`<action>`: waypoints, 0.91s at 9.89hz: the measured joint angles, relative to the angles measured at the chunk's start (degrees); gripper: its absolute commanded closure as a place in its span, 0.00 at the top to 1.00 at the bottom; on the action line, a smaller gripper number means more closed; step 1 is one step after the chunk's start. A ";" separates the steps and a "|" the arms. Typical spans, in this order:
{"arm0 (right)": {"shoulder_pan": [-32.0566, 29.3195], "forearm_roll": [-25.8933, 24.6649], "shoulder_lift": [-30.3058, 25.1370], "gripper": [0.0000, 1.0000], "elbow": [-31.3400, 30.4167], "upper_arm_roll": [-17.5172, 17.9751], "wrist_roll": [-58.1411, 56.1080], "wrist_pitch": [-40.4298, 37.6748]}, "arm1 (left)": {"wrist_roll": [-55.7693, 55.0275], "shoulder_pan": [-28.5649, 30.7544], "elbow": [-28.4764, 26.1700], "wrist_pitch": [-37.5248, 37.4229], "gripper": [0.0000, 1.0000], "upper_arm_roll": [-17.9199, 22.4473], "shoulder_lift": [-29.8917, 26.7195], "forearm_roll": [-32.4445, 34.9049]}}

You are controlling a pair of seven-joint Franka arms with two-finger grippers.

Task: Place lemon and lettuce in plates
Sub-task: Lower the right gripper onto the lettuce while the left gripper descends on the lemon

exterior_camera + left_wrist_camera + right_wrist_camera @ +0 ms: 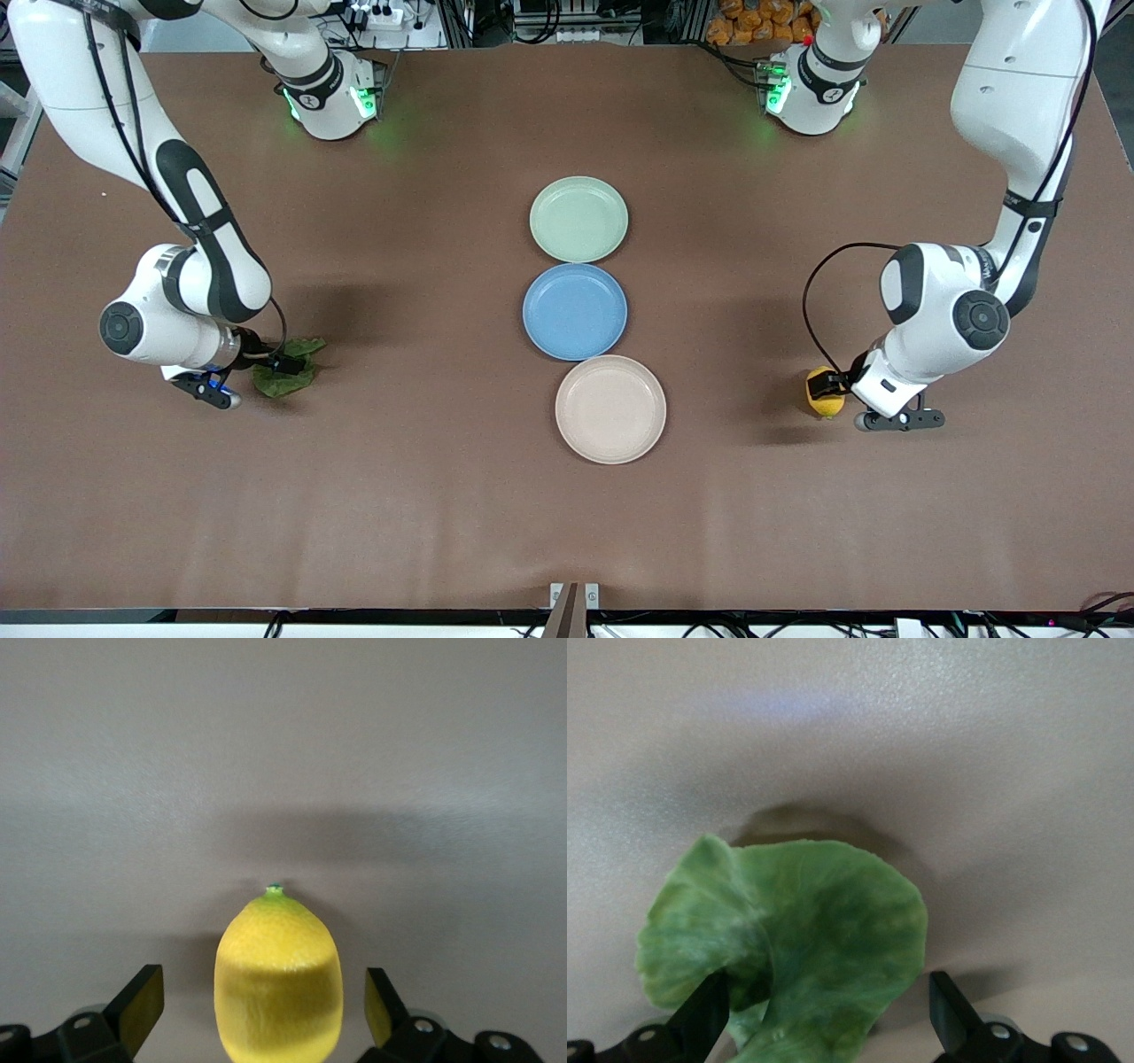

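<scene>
The yellow lemon lies on the brown table toward the left arm's end. My left gripper is still above it, open, with a gap on each side of the lemon in the left wrist view. The dark green lettuce lies toward the right arm's end. My right gripper is down over it, open, fingers straddling the leaf. The mint green plate and the cream plate stand empty in the middle of the table, the cream one nearest the front camera.
A blue plate lies between the mint and cream plates, touching both. The three plates form a line down the middle of the table. Both arms' elbows hang over the table's ends.
</scene>
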 measured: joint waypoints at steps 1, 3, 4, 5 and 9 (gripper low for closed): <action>0.03 0.00 0.00 0.74 0.00 0.00 0.00 0.00 | 0.00 0.11 -0.08 1.55 1.00 0.00 1.45 0.00; 0.14 0.21 -0.19 0.12 0.10 0.20 0.00 -0.06 | 0.00 0.16 -0.11 3.71 1.00 0.00 3.78 0.00; 0.36 0.52 -0.35 0.06 0.20 0.44 0.01 -0.06 | 0.00 0.16 -0.11 3.95 1.00 -0.01 4.18 0.00; 0.57 0.71 -0.49 0.03 0.29 0.58 0.01 -0.08 | 0.00 0.16 -0.11 4.06 1.00 -0.03 4.23 0.00; 0.71 0.72 -2.39 0.02 1.04 0.51 -0.02 -4.40 | 0.00 0.08 -0.27 4.10 1.00 -0.98 4.22 0.00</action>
